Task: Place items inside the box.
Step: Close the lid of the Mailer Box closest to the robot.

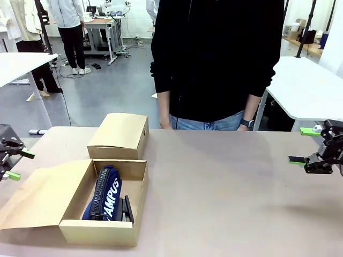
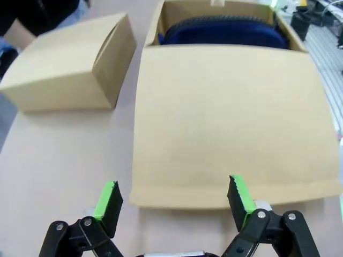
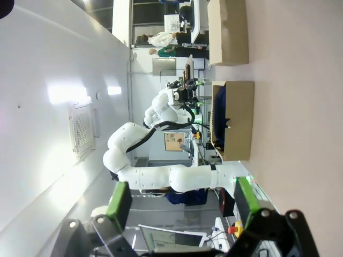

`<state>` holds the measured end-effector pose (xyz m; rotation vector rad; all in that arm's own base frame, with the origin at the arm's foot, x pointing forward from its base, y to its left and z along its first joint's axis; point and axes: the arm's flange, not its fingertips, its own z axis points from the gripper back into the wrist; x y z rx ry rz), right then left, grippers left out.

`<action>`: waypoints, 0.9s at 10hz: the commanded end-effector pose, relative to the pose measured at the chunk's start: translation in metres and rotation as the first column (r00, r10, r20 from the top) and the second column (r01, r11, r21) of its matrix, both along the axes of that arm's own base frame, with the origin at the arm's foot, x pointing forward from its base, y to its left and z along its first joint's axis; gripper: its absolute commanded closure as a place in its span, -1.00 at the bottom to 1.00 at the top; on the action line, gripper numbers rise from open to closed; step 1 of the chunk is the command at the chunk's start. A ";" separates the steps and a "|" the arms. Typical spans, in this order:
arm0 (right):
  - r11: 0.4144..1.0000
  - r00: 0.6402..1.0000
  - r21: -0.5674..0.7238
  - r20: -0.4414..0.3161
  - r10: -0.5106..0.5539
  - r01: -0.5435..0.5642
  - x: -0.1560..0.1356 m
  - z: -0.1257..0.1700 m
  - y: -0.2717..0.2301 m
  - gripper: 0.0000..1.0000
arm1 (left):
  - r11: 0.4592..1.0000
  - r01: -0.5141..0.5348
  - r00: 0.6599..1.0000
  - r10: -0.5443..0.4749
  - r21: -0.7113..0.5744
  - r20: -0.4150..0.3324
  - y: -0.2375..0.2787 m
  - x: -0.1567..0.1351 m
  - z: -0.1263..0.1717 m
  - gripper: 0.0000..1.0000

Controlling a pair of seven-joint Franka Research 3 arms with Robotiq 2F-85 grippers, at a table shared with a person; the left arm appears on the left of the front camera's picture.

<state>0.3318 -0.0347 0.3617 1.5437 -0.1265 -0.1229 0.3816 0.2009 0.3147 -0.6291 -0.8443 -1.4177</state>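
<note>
An open cardboard box (image 1: 138,182) sits at the near left of the table, its lid flap (image 1: 40,193) folded out to the left. Inside lie a navy zip pouch lettered "CAMPUS" (image 1: 105,194) and a black stapler (image 1: 127,209) beside it. The left wrist view shows the lid flap (image 2: 230,118) with the box (image 2: 292,35) and pouch (image 2: 225,32) beyond it. My left gripper (image 1: 15,164) hovers open at the left edge, just off the flap (image 2: 174,201). My right gripper (image 1: 303,145) stands open at the far right, empty (image 3: 182,201). In the right wrist view the box (image 3: 238,120) lies far off.
A second, closed cardboard box (image 1: 120,135) stands behind the open one, also seen from the left wrist (image 2: 64,59). A person in black (image 1: 214,59) stands at the far edge, hands down. The table (image 1: 230,187) is bare from the middle to the right.
</note>
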 end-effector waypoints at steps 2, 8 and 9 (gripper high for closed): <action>1.000 1.000 0.003 -0.017 -0.018 0.018 0.002 0.005 0.002 -1.00 | 0.994 -0.104 0.993 0.105 0.028 -0.061 0.011 -0.006 -0.034 -1.00; 1.000 1.000 0.003 -0.017 -0.018 0.018 0.002 0.005 0.002 -1.00 | 0.989 -0.123 0.974 0.136 0.086 -0.179 -0.010 0.000 -0.082 -1.00; 1.000 1.000 0.003 -0.017 -0.018 0.018 0.002 0.005 0.002 -1.00 | 0.993 -0.097 0.975 0.108 0.063 -0.192 -0.021 0.002 -0.084 -1.00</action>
